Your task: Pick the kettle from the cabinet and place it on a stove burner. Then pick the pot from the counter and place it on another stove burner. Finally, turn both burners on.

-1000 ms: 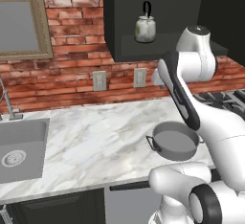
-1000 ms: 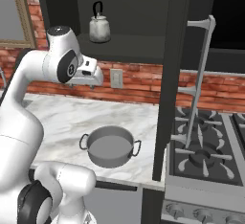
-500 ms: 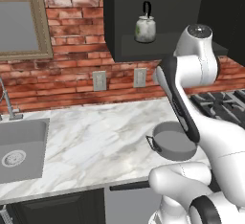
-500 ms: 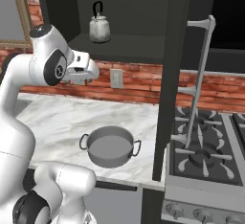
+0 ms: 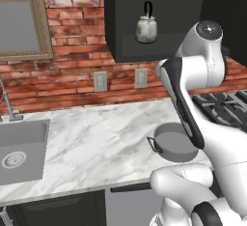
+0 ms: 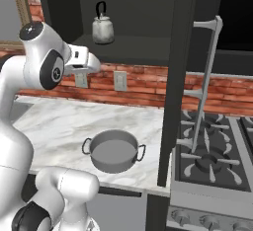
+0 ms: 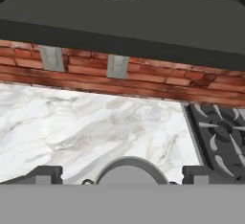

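Kettle [image 5: 146,27] — small, silvery, tall black arched handle, upright in cabinet [image 5: 126,51] niche; pincer [image 7: 122,177] spread wide, nothing held.

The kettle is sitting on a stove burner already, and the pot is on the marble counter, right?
Not quite. The kettle stands on the shelf of the black cabinet above the counter, as the right base view shows. The pot is indeed on the marble counter, left of the stove burners.

Two rear flanks, one hand-mounted
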